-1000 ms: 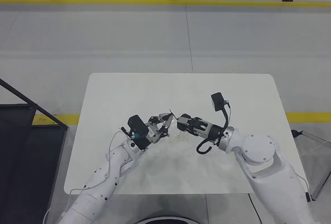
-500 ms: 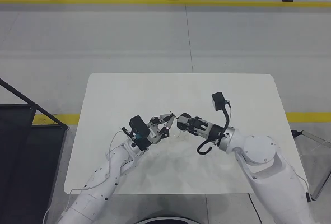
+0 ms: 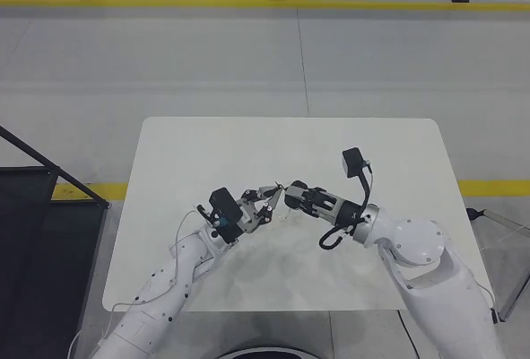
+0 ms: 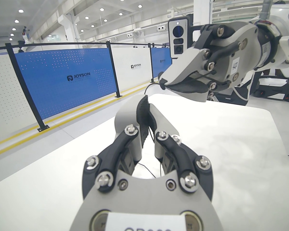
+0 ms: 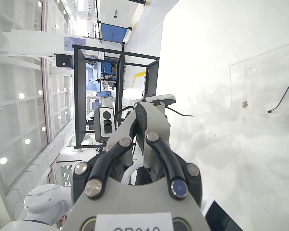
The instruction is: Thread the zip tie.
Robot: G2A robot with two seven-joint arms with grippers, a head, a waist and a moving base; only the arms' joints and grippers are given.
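Above mid-surface (image 3: 381,161), tip to tip: left end effector (image 4: 144,104) at 9 o'clock, right end effector (image 5: 139,104) at 3 o'clock. Both clamped on the black zip tie (image 5: 183,114), held aloft, evidently to align tail with head.

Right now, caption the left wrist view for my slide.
Tips nearly touching, left claw and right claw hold a black zip tie above the table.
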